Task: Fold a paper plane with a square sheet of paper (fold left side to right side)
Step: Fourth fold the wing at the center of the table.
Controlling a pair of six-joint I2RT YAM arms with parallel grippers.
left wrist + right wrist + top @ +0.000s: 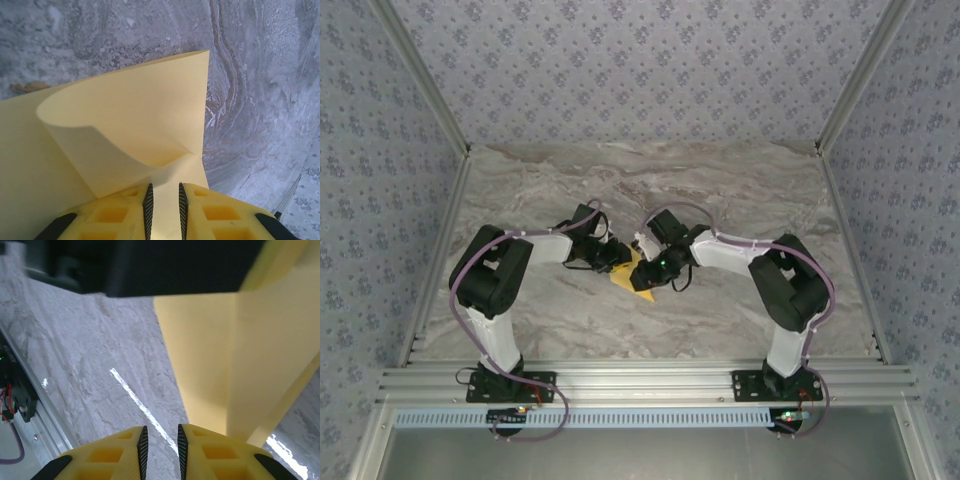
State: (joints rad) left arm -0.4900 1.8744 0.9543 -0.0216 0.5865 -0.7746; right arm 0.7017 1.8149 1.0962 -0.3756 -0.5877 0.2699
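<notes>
Two grippers crowd square sheet of paper [125,115] at table [740,190] centre; one flap curls upward. Left gripper [164,210] slit-wide over paper, pinch unclear to me, likely steadying. Right gripper [160,450] narrowly parted, empty, beside flap, probably to guide it.

Overhead, close wrist views; common paper [623,274]
</notes>
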